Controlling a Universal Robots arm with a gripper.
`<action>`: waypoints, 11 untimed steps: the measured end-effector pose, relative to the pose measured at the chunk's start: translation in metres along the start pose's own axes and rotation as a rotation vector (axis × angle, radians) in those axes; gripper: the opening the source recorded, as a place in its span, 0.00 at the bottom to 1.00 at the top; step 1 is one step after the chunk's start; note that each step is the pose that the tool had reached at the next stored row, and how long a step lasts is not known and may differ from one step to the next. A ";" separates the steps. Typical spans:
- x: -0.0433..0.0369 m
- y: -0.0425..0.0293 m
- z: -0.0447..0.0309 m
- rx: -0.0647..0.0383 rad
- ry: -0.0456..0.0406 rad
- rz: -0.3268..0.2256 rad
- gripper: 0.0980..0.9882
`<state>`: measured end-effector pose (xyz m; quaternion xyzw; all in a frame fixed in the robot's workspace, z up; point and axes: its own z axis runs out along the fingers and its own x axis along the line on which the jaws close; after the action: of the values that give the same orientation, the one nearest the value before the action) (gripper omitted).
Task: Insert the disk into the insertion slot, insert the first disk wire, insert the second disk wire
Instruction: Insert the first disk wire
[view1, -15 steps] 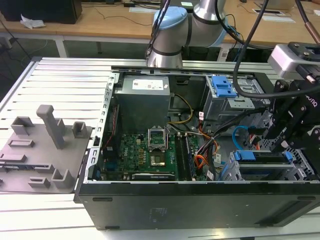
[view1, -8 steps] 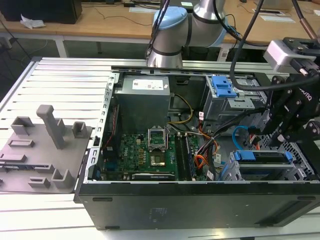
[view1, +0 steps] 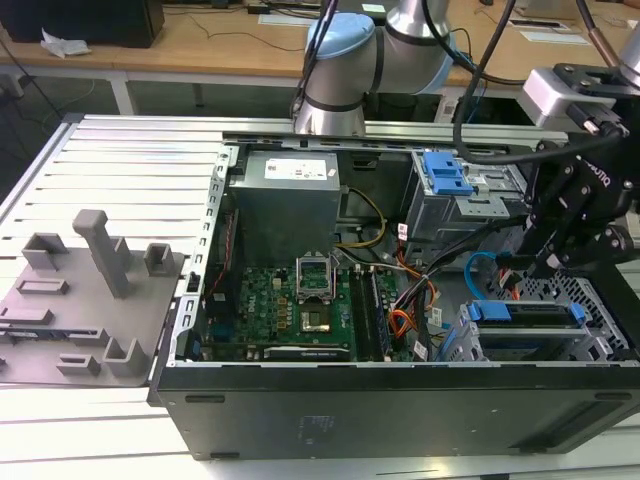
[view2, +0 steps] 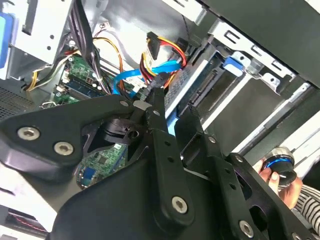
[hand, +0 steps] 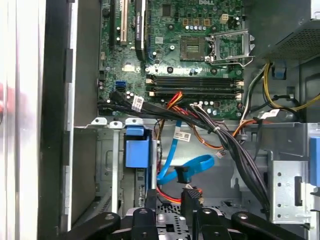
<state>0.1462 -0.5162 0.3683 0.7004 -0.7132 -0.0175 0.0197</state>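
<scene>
The disk (view1: 525, 318) in its blue carrier sits inside the insertion slot (view1: 592, 296), the perforated cage at the exterior view's right. My gripper (view1: 540, 268) hangs just above the disk's inner end. Its fingers stand apart in both wrist views, gripper (hand: 170, 197) and gripper (view2: 172, 107), with nothing clamped between them. The second disk wire (hand: 192, 164) loops just ahead of the fingertips, and its dark plug (hand: 184, 175) hangs free. The first disk wire (view2: 145, 75) runs down to one fingertip (view2: 155, 95); I cannot tell whether they touch. The carrier's blue tab (hand: 137, 150) shows beside the fingers.
The motherboard (view1: 300, 300), the power supply (view1: 285, 200) and a grey bay with a blue latch (view1: 445, 175) fill the open case. A thick black cable bundle (hand: 225, 140) crosses near the wires. A grey fixture plate (view1: 80, 300) lies outside. A hand (view2: 280, 177) holds a blue-ringed knob.
</scene>
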 end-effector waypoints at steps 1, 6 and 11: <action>-0.0017 0.0000 0.0000 0.000 0.0000 0.000 0.30; -0.0155 0.0003 0.0000 0.000 0.0000 0.000 0.30; -0.0329 0.0006 0.0000 0.000 -0.0001 0.000 0.30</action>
<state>0.1462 -0.4833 0.3682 0.7004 -0.7132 -0.0175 0.0196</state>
